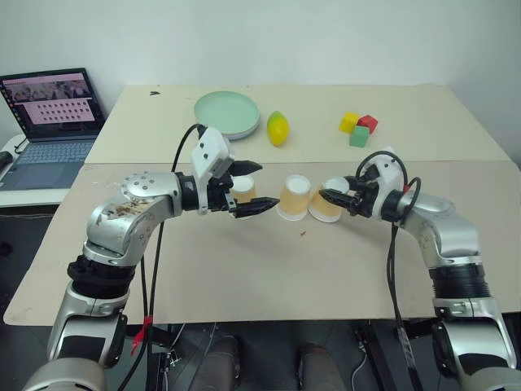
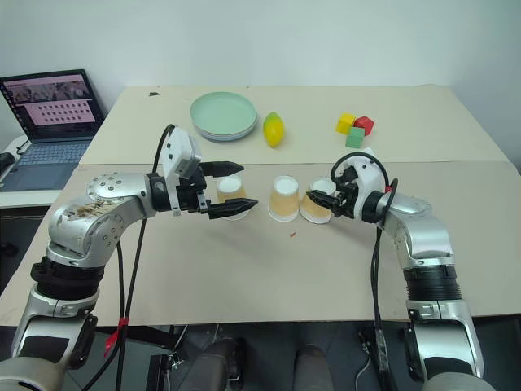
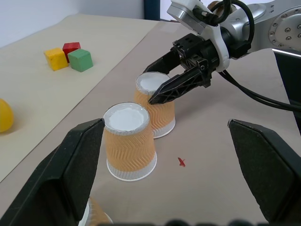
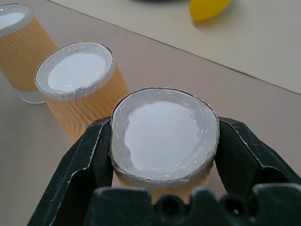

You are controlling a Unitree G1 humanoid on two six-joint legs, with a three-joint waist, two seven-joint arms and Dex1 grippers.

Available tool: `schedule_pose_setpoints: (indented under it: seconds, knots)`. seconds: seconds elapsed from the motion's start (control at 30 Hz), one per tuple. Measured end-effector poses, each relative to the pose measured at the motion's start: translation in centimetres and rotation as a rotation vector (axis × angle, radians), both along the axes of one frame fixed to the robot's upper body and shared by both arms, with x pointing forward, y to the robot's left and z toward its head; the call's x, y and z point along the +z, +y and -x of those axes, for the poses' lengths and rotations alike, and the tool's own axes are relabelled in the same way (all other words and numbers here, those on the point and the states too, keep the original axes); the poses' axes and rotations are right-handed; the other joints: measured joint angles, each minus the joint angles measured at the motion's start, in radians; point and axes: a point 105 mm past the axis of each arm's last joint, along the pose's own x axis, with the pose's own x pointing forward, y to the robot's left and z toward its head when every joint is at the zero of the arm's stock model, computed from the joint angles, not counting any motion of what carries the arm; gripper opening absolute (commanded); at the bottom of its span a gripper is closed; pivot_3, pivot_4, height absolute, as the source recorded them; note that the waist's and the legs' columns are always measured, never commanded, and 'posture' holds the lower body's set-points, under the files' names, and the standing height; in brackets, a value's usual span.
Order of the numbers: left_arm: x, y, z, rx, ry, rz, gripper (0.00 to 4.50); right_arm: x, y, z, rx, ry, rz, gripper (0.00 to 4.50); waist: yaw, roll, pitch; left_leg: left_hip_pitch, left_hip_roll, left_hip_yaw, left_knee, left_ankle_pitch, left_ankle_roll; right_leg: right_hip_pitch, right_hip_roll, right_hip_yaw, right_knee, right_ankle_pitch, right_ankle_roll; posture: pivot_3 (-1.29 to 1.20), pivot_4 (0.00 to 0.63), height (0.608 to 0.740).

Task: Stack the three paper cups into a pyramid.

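Right pincer [image 1: 324, 195]: clamped round the rightmost upside-down tan-orange paper cup [image 1: 328, 203], tipped against the middle one.
Middle cup [image 1: 294, 197]: upside down on the beige bench [image 1: 269, 269], mid-row.
Left cup [image 2: 232, 198]: sits on the bench below the left pincer [image 2: 237, 186], untouched.
Left pincer: wide open, holding nothing.

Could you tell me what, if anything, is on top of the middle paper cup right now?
Nothing rests on the middle cup; its upturned white base is bare. The right gripper grips the neighbouring cup beside it. Whatever lies inside the upside-down cups is hidden.
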Motion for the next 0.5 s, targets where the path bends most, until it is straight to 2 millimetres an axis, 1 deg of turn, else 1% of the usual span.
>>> schedule_pose_setpoints:
  seconds: [0.27,0.33,0.37,0.4,0.5]
  knots:
    - [0.0,0.0,0.0,0.001,-0.001,0.000,4.50,-0.1,0.2,0.0,0.007,0.001,-0.008,2.82,-0.001,0.000,0.000,0.000,0.000,0.000,0.000,0.000,0.000,0.000,0.000,0.000,0.000,0.000,0.000,0.00,0.150,0.740]
    - [0.0,0.0,0.0,0.000,-0.002,0.002,4.50,-0.1,0.4,0.0,0.005,0.000,-0.013,3.78,-0.002,0.000,0.000,0.000,0.000,0.000,0.000,0.000,0.000,0.000,0.000,0.000,0.000,0.000,0.000,0.00,0.150,0.740]
    - [0.0,-0.1,0.0,-0.001,-0.002,0.002,4.50,-0.1,0.5,0.0,0.007,0.000,-0.015,4.06,-0.002,0.000,0.000,0.000,0.000,0.000,0.000,0.000,0.000,0.000,0.000,0.000,0.000,0.000,0.000,0.00,0.150,0.740]
    - [0.0,-0.1,0.0,-0.001,-0.002,0.003,4.50,-0.2,0.6,0.0,0.009,0.006,-0.019,4.43,-0.002,0.000,0.000,0.000,0.000,0.000,0.000,0.000,0.000,0.000,0.000,0.000,0.000,0.000,0.000,0.00,0.150,0.740]
    - [0.0,-0.1,0.0,-0.002,-0.002,0.004,4.50,-1.0,1.0,0.1,0.017,0.037,-0.030,4.47,-0.002,0.000,0.000,0.000,0.000,0.000,0.000,0.000,0.000,0.000,0.000,0.000,0.000,0.000,0.000,0.00,0.150,0.740]
